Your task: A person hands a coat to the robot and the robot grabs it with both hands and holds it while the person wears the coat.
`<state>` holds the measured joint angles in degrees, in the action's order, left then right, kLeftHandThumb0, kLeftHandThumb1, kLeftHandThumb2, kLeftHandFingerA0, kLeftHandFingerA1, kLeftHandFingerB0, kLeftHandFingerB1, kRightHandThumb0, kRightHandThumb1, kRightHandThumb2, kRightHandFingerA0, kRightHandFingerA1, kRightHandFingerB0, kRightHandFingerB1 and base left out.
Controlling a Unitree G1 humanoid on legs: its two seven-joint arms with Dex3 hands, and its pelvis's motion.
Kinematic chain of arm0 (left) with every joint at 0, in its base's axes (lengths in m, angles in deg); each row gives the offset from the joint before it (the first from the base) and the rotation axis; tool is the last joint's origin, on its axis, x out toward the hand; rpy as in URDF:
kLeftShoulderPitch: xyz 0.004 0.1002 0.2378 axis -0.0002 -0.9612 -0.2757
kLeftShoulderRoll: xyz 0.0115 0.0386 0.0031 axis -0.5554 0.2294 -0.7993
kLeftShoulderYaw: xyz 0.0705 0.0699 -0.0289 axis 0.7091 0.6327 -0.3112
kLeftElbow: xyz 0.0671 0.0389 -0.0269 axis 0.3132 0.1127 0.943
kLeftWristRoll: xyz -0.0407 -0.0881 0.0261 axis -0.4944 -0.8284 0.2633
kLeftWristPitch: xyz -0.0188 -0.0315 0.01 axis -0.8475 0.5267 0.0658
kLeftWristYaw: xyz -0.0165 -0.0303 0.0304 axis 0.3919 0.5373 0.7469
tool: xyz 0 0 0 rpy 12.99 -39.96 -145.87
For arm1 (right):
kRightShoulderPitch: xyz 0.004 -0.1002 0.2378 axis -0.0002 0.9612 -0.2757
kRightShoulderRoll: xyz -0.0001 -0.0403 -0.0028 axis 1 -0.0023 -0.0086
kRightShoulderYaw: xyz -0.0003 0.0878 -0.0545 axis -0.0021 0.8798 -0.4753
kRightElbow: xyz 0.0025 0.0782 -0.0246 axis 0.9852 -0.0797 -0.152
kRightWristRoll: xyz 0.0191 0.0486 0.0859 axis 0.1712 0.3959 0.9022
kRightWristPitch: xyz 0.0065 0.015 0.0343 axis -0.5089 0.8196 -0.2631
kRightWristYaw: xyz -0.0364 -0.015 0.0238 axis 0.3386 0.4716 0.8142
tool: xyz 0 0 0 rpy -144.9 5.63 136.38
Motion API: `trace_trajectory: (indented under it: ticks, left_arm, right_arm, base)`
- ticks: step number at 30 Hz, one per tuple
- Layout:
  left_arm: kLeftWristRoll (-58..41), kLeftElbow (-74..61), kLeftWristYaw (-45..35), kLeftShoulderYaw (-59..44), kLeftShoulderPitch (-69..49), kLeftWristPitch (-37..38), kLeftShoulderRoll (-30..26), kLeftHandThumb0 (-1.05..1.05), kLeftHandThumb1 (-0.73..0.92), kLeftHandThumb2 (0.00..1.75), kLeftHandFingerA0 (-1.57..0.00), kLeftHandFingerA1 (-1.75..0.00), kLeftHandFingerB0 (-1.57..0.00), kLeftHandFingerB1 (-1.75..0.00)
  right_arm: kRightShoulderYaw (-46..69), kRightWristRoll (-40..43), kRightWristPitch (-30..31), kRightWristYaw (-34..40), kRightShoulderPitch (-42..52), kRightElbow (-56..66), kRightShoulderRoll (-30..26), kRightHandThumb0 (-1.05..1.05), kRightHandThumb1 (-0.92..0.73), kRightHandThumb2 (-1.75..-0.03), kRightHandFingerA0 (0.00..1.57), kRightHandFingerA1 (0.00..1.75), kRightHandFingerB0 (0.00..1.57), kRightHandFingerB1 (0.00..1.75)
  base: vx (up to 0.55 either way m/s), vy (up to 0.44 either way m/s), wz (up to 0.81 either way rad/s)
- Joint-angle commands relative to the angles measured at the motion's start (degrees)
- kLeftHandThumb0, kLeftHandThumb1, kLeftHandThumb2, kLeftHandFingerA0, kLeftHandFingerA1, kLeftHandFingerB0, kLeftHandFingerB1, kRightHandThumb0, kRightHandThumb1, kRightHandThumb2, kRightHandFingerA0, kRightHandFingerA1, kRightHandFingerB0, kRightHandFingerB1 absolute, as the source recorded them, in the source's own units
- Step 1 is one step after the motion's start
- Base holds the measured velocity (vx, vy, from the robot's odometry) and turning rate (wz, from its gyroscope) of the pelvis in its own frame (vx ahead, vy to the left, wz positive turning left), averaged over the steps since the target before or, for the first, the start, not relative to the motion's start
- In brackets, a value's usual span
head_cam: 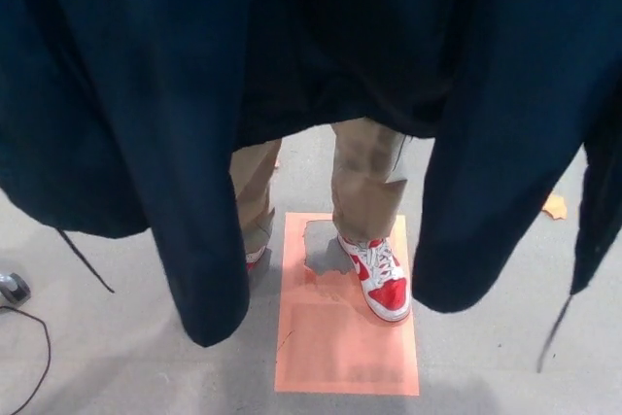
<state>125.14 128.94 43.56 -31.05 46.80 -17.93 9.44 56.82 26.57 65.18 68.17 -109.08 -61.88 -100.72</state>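
- Coat: dark navy, fills upper 2/3 of head view edge to edge; hangs in front of camera, hems well above floor.
- 2 long panels or sleeves seen drooping: 1 at picture left-centre, 1 at right. Which is sleeve vs. front flap can't be told.
- Thin cords/ties dangle off coat at left and far right.
- Person's legs seen under hem, tan trousers, behind or inside coat span. Red-white shoe planted on orange floor mat; 2nd shoe partly hidden by left panel.
- Left hand, right hand: neither in view. Open/closed state can't be told; presumably above frame at collar, but not shown.
- Handling (judged): fabric soft, limp, drapes w/ deep folds, no stiffness. Looks fairly heavy for cloth given long straight hang. Not fragile. Smooth weave likely to slip through a loose hold.
- Hold pts (judged): collar/shoulder seams, 1 per hand, spread apart so armholes stay open for person. Gripping lower panels would let top collapse.
- Risk (judged): tug when arms are pushed into sleeves could pull cloth free; dangling cords may snag.
- Misc: grey floor, black cable lower left, small orange scrap right.
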Motion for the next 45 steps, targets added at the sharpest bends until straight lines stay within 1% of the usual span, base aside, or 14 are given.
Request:
trace_trajectory:
  ticks: [1,7,9,13,16,17,20,21,27,31,33,39,44,45]
  left_arm:
    - [8.3,12.4,14.2,1.4,18.5,2.3,-6.0,-0.43,0.78,0.64,-0.95,-1.75,-0.70,-1.47]
    - [9.3,16.3,13.7,3.5,23.9,1.1,-5.5,-0.42,0.81,0.65,-0.96,-1.75,-0.66,-1.56]
    - [9.5,17.7,14.1,4.2,25.7,0.5,-5.2,-0.42,0.80,0.65,-0.96,-1.75,-0.75,-1.42]
    - [9.4,19.7,14.8,4.5,28.6,2.1,-5.1,-0.43,0.79,0.65,-0.95,-1.75,-0.72,-1.51]
    - [9.8,20.7,13.6,4.8,30.3,2.0,-4.9,-0.48,0.62,0.97,-1.24,-1.44,-0.83,-1.17]
    - [10.1,21.1,12.5,5.0,31.3,1.0,-4.6,-0.49,0.61,0.96,-1.25,-1.45,-0.86,-1.20]
    - [10.4,21.9,10.5,5.2,32.7,-0.5,-4.0,-0.43,0.80,0.64,-0.94,-1.75,-0.72,-1.54]
    - [10.4,22.1,10.8,5.2,33.5,-0.2,-4.0,-0.43,0.77,0.64,-0.93,-1.75,-0.69,-1.57]
    - [12.3,22.8,8.6,6.7,35.3,-1.6,-2.7,-0.44,0.79,0.64,-0.92,-1.75,-0.68,-1.63]
    - [13.0,23.1,9.1,7.5,34.1,-1.4,-2.3,-0.43,0.78,0.64,-0.94,-1.75,-0.73,-1.57]
    - [13.2,23.0,9.8,7.7,33.1,-0.2,-2.7,-0.48,0.71,0.68,-0.94,-1.75,-0.81,-1.51]
    - [13.9,22.9,8.8,8.1,31.4,-0.1,-3.5,-0.44,0.62,0.99,-1.18,-1.37,-0.82,-1.12]
    - [13.1,22.7,11.2,7.0,30.0,0.9,-3.7,-0.46,0.62,0.95,-1.21,-1.42,-0.88,-1.22]
    - [13.2,22.7,11.0,7.0,29.9,1.0,-3.8,-0.40,0.77,0.62,-0.87,-1.75,-0.71,-1.48]
  right_arm:
    - [0.9,-5.5,-1.9,14.1,-20.5,-11.8,-4.4,-0.39,-0.82,-0.65,0.93,1.75,0.80,1.44]
    - [-1.0,-7.0,-1.0,14.6,-24.6,-15.6,-4.2,-0.39,-0.82,-0.64,0.96,1.70,0.89,1.28]
    - [-1.9,-7.7,0.0,14.5,-25.9,-16.9,-4.1,-0.42,-0.81,-0.67,1.00,1.49,0.99,0.76]
    - [-4.2,-9.9,1.0,15.2,-28.0,-18.6,-4.5,-0.42,-0.63,-1.04,1.22,1.36,0.91,1.05]
    - [-5.6,-10.8,2.1,15.1,-29.1,-19.6,-4.4,-0.41,-0.82,-0.64,0.91,1.75,0.76,1.43]
    - [-6.4,-11.6,2.7,14.7,-29.8,-20.0,-4.5,-0.42,-0.63,-1.03,1.20,1.35,0.89,1.09]
    - [-7.4,-12.5,2.9,14.5,-30.6,-20.5,-4.5,-0.42,-0.63,-1.03,1.24,1.37,0.94,1.10]
    - [-8.5,-13.5,2.9,14.2,-31.2,-20.8,-4.7,-0.42,-0.81,-0.63,1.04,1.50,1.00,0.98]
    - [-10.6,-15.3,4.0,13.6,-31.9,-21.4,-5.2,-0.41,-0.81,-0.67,0.96,1.47,0.93,0.85]
    - [-11.7,-16.3,2.5,13.3,-30.6,-21.5,-6.2,-0.44,-0.83,-0.63,1.06,0.97,0.97,0.73]
    - [-11.8,-16.4,2.0,13.7,-29.5,-21.5,-6.3,-0.41,-0.81,-0.65,0.96,1.32,0.87,0.87]
    - [-11.3,-16.3,0.1,13.9,-27.4,-21.2,-6.6,-0.39,-0.81,-0.64,0.96,1.15,0.79,0.56]
    - [-10.6,-16.3,-0.2,13.8,-26.4,-21.1,-6.9,-0.39,-0.79,-0.63,0.97,1.24,0.82,0.60]
    - [-10.5,-16.4,-0.3,13.8,-26.2,-21.1,-6.9,-0.40,-0.79,-0.65,0.95,1.29,0.86,0.76]
  base:
    - [0.00,0.000,0.00]
    - [0.00,0.000,0.00]
    - [0.00,0.000,0.00]
    - [0.00,0.000,0.00]
    - [0.00,0.000,0.00]
    - [0.00,0.000,0.00]
    - [0.00,0.000,0.00]
    - [0.00,0.000,0.00]
    - [0.00,0.000,0.00]
    - [0.00,0.000,0.00]
    - [0.00,0.000,0.00]
    - [0.00,0.000,0.00]
    - [0.00,0.000,0.00]
    - [0.00,0.000,0.00]
